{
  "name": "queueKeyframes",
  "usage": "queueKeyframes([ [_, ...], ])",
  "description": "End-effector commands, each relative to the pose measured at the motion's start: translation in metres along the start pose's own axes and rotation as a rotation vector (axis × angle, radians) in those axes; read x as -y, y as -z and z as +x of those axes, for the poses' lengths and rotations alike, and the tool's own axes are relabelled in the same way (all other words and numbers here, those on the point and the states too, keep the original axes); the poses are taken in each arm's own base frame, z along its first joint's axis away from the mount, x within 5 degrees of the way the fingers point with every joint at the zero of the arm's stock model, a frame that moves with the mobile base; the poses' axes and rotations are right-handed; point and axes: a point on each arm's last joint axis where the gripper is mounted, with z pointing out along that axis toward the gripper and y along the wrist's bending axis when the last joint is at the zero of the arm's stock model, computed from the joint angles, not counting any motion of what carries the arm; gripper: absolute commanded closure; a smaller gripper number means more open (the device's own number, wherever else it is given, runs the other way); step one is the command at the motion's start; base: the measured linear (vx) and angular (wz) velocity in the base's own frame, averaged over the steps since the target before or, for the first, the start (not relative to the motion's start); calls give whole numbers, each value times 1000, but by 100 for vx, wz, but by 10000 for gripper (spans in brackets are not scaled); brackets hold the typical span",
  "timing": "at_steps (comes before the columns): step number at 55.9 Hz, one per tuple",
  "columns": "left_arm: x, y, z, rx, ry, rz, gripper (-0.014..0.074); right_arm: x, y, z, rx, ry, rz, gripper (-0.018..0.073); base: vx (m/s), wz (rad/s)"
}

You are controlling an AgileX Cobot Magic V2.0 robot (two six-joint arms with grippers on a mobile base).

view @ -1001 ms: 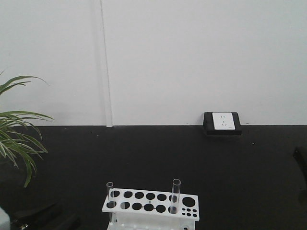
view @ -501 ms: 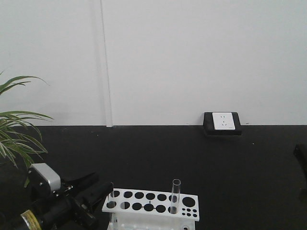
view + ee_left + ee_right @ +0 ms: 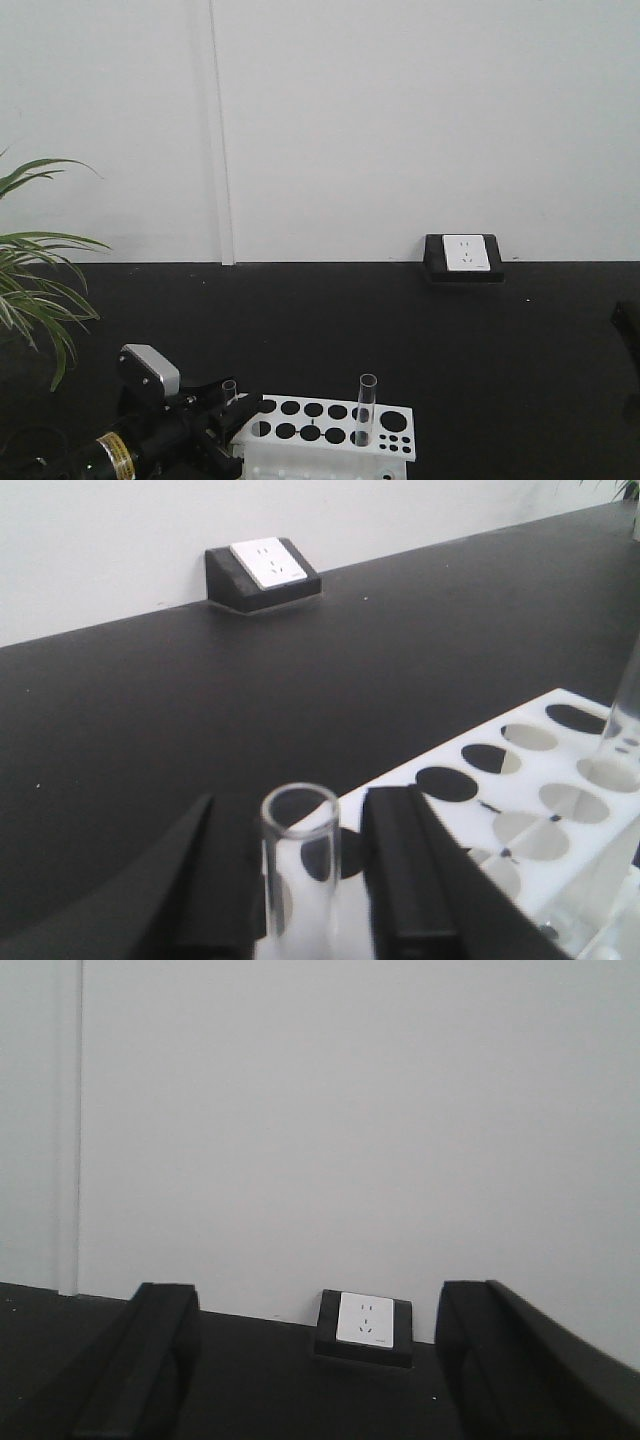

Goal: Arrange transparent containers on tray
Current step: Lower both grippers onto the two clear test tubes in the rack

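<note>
Two transparent containers, slim glass tubes, stand upright in a white holed rack point(image 3: 320, 428). One tube point(image 3: 229, 391) is at the rack's left end, the other tube point(image 3: 367, 404) near its right end. My left gripper point(image 3: 236, 410) is open, its jaws on either side of the left tube point(image 3: 300, 865). In the left wrist view the left finger point(image 3: 205, 880) lies against the glass, while a narrow gap separates it from the right finger point(image 3: 405, 870). My right gripper point(image 3: 317, 1305) is open and holds nothing, facing the wall. The tray is the white rack.
A black tabletop point(image 3: 400, 320) runs back to a white wall. A wedge-shaped socket block point(image 3: 463, 258) sits at the wall. Plant leaves point(image 3: 35, 290) hang over the table's left edge. A dark part point(image 3: 628, 335) pokes in at the right edge.
My left arm has come in from the lower left and moved right, until its open jaws flank the left tube. The rack and both tubes have not moved.
</note>
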Motion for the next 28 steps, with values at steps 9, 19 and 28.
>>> queueKeyframes([
  [9,5,0,-34,174,-19,30,568,1,-1,-18,113,12,-3,19,0,0],
  [19,11,8,-61,253,13,53,603,1,-1,-15,80,12,-1,19,0,0],
  [28,19,25,-110,305,-22,27,601,-1,-5,-11,53,26,-19,19,0,0],
])
